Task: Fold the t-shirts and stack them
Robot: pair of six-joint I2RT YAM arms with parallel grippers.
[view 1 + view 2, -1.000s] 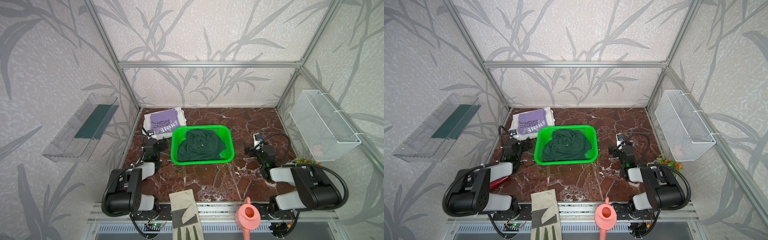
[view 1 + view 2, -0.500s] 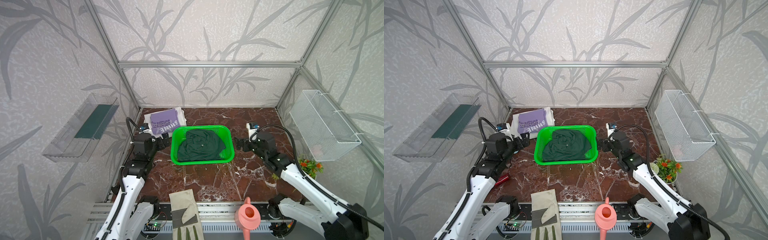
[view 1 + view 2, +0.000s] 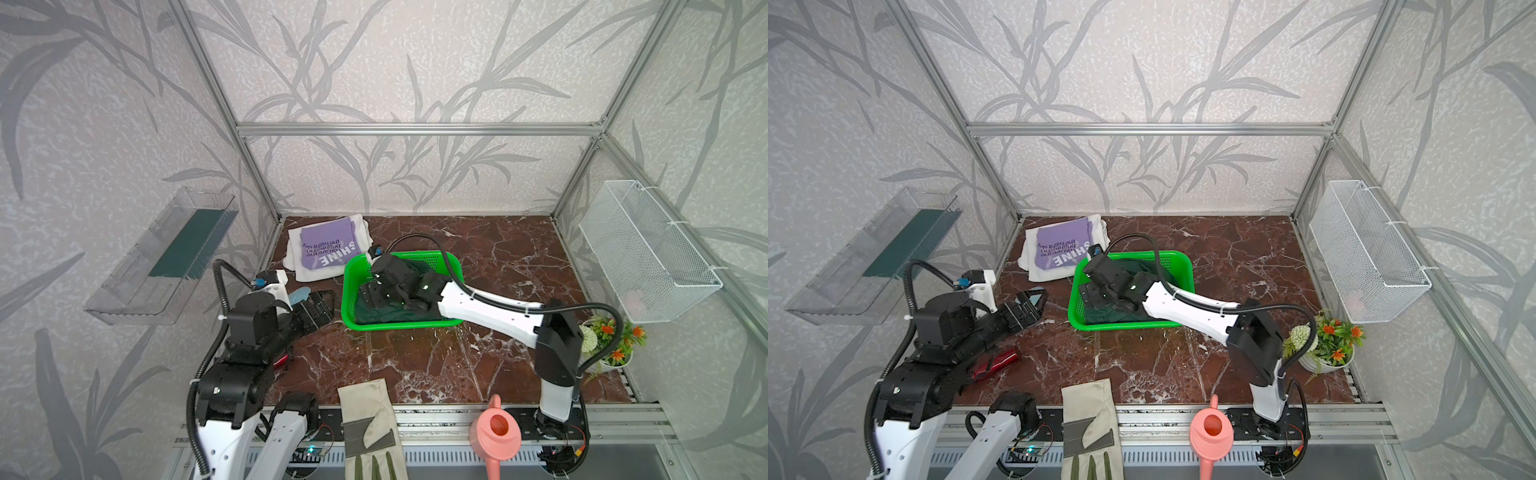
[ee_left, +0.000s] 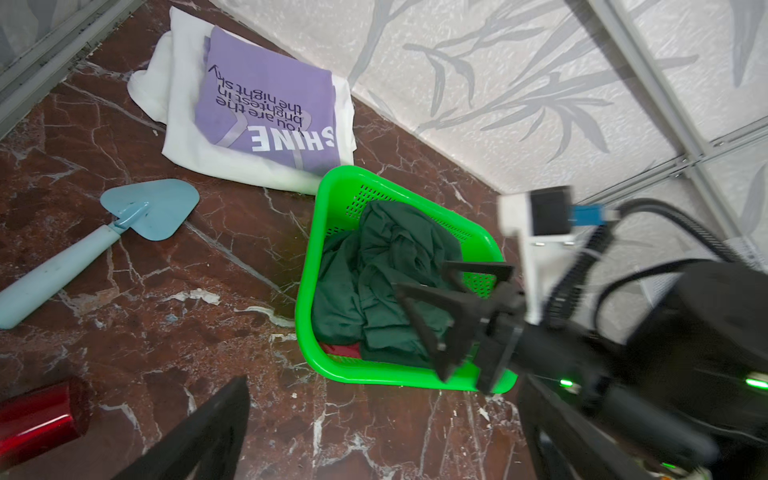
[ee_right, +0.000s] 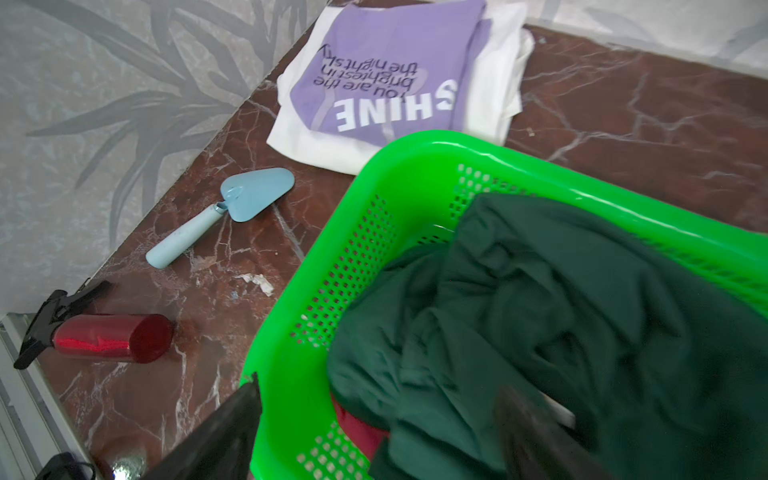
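Jaws spread wide, the left end effector hovers over the bench near the lilac shirt, which lies folded on a white shirt. Right of them, the dark green shirt lies crumpled in a green basket, the right end effector wide open over it.

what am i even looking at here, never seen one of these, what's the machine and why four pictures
Two robot arms stand at a marble table. Two pictures look down from above; the other two come from a camera on each wrist. The right arm reaches into a green basket, jaws open over a crumpled dark green shirt, gripping nothing yet. The left arm hovers beside it, jaws open and empty. A lilac shirt lies folded on a white shirt. A trowel, spray bottle, glove and watering can lie around.
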